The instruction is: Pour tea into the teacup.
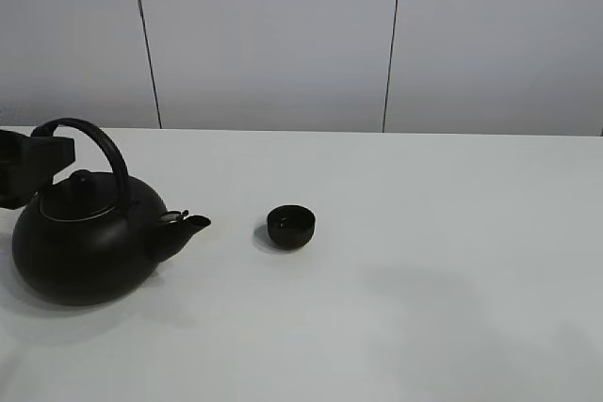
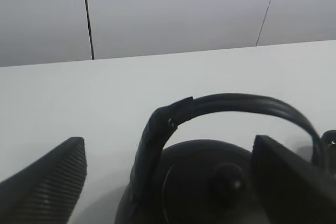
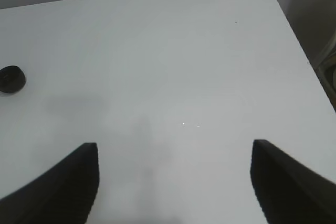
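Observation:
The small black teacup (image 1: 290, 225) stands upright near the middle of the white table; it also shows in the right wrist view (image 3: 10, 78). The big black kettle (image 1: 85, 237) stands on the table at the left, its spout (image 1: 188, 223) pointing toward the cup. My left gripper (image 1: 28, 162) is open at the far left, level with the kettle's arched handle (image 1: 99, 143). In the left wrist view the handle (image 2: 231, 103) runs between the open fingers of the left gripper (image 2: 168, 145), above the lid knob (image 2: 228, 177). My right gripper (image 3: 174, 148) is open and empty above bare table, outside the exterior high view.
The white table (image 1: 424, 280) stretches wide to the right of the cup. Its right edge and rounded far corner (image 3: 283, 9) show in the right wrist view. A grey panelled wall (image 1: 283, 35) stands behind the table.

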You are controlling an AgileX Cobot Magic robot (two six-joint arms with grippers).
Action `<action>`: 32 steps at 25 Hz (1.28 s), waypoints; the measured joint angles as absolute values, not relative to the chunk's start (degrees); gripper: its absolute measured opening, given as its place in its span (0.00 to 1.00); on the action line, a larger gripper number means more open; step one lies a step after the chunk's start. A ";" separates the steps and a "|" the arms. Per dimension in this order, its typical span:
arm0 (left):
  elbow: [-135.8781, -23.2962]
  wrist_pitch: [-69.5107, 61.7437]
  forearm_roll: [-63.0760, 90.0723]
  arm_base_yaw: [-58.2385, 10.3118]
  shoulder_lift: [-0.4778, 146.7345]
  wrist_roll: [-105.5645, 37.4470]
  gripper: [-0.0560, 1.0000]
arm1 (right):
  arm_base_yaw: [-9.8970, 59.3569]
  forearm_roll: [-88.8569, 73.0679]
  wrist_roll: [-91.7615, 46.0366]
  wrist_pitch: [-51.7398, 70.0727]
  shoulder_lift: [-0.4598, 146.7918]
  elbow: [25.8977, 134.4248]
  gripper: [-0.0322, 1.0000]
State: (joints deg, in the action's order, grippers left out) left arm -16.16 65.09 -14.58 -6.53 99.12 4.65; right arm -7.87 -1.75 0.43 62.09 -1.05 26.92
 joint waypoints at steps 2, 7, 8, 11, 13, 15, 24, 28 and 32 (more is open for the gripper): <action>-15.18 65.09 -14.58 -6.53 95.89 4.77 0.66 | -7.87 -1.75 0.43 62.09 -1.05 26.92 0.56; -15.61 56.58 -16.71 -6.53 84.82 8.11 0.68 | -7.87 -1.75 0.43 62.09 -1.05 26.92 0.56; -16.39 51.29 -17.99 -6.53 81.91 9.74 0.68 | -7.87 -1.75 0.43 62.09 -1.05 26.92 0.56; -21.29 36.69 -23.32 -6.53 73.52 14.83 0.68 | -7.87 -1.75 0.43 62.09 -1.05 26.92 0.56; -26.32 27.59 -27.31 -6.53 68.76 18.29 0.68 | -7.87 -1.75 0.43 62.09 -1.05 26.92 0.56; -31.44 19.55 -31.49 -6.53 65.82 20.90 0.68 | -7.87 -1.75 0.43 62.04 -1.05 26.92 0.56; -47.25 -6.40 -33.86 -6.53 60.95 22.44 0.68 | -7.87 -1.75 0.43 62.04 -1.05 26.92 0.56; -47.97 -14.44 -28.02 -6.53 53.43 18.10 0.68 | -7.87 -1.75 0.43 62.04 -1.05 26.92 0.56; -48.11 -25.60 -20.37 -6.53 42.05 11.83 0.68 | -7.87 -1.75 0.43 62.04 -1.05 26.92 0.56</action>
State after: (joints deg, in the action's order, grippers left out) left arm -48.11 -25.60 -20.37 -6.53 42.05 11.83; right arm -7.87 -1.75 0.43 62.04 -1.05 26.92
